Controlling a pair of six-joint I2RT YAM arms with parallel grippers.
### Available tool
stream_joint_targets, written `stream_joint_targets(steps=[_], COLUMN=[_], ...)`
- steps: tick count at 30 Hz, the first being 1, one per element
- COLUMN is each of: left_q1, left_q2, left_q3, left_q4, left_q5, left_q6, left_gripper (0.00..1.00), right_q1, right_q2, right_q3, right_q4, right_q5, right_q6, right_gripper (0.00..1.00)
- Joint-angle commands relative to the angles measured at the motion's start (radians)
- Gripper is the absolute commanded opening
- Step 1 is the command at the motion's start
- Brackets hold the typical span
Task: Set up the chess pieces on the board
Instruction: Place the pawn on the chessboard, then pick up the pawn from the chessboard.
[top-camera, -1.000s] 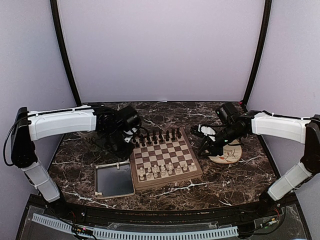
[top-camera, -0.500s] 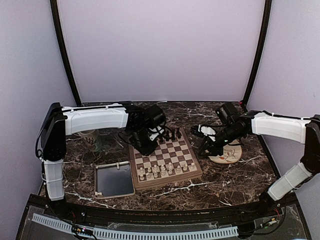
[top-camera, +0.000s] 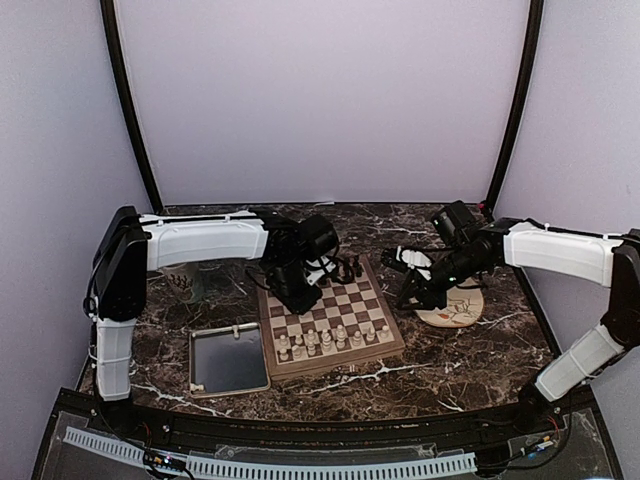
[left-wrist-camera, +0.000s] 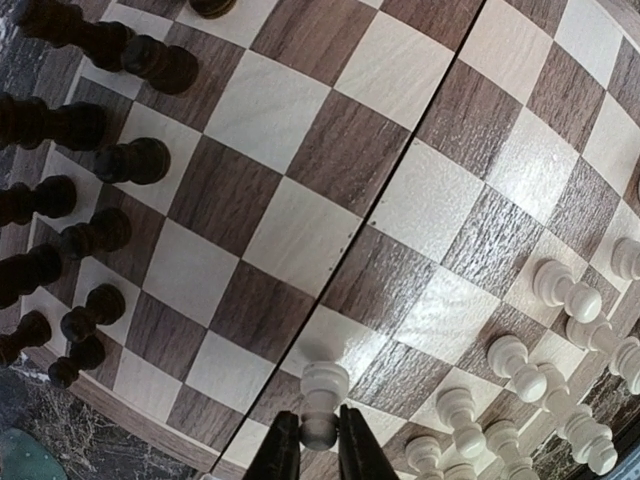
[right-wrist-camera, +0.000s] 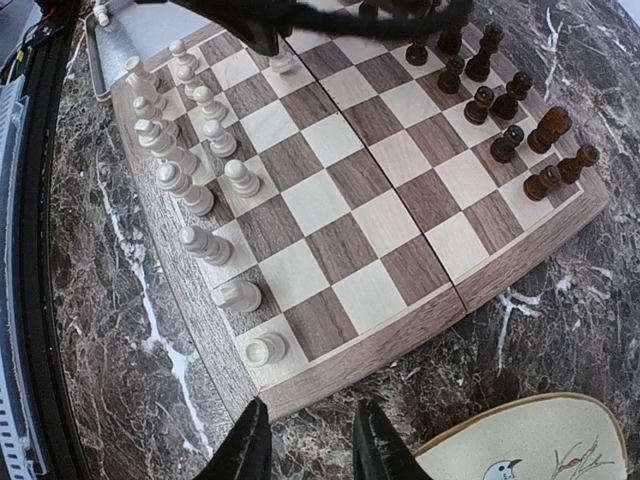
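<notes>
Left gripper (left-wrist-camera: 320, 455) pinches a cream pawn (left-wrist-camera: 322, 392) by its head, one finger pressed to each side. I see the pawn upright over the third row in from the board's side edge, right by the centre seam; I can't tell if its base touches the wood. Right gripper (right-wrist-camera: 308, 445) has its jaws spread with nothing between them, and it hangs over the marble table (top-camera: 480, 360) just off the board's side edge.

The board (top-camera: 340, 300) lies directly under the left gripper and just ahead of the right one, flat on the table between the two arms. A grey metal tray (top-camera: 228, 362) sits beside the board on the left gripper's near side, touching or almost touching the board's edge. A round plate (top-camera: 458, 310) with bird pictures lies just beside the right gripper, on the side away from the board.

Dark pieces (left-wrist-camera: 130, 160) stand in two rows along the board edge close to the left gripper. Cream pieces (left-wrist-camera: 565, 290) stand in rows close to the held pawn, spreading off to one side of the left fingers. All look upright.
</notes>
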Motion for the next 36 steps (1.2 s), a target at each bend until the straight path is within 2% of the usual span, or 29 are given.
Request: stream_joint_targets(steps=[1,9,15,18,23,28,29,36], left_q1=[-0.003,-0.001,0.017,0.079,0.220,0.292,0.293,0.370], left_q2=[0.026,0.037,-0.058,-0.171,-0.387,-0.539,-0.549,-0.567], left_q3=[0.042,0.107,0.131,0.048,-0.191,-0.385,-0.399,-0.439], left_q4=[-0.035,-0.094,-0.086,-0.010,0.199,0.446,0.466,0.503], left_q5=[0.029,0.050,0.017,-0.008,-0.046,-0.035,-0.039,-0.037], left_q6=[0.033,0.022,-0.005,-0.046,-0.120,-0.065,-0.052,-0.062], left_gripper=[0.16,0.30,0.32,0.34,0.39,0.67,0.69,0.67], right_q1=[-0.005,-0.003,0.002,0.023,0.124,0.215,0.228,0.333], right_q2=[-0.008,0.013,0.070,0.112,0.249,0.392,0.426,0.665], right_q3=[0.055,0.178,0.350,0.395,0.476,0.575,0.606,0.846], right_q4=[-0.046,-0.149,-0.184,-0.134,-0.109,-0.090,-0.087,-0.169], right_q5=[0.005,0.013,0.032,0.049,0.116,0.158,0.160,0.173], right_q6=[-0.001,-0.020,-0.007,0.028,0.043,0.043,0.044,0.069], right_gripper=[0.30,0.32,0.32,0.32,0.33,0.36,0.36,0.38])
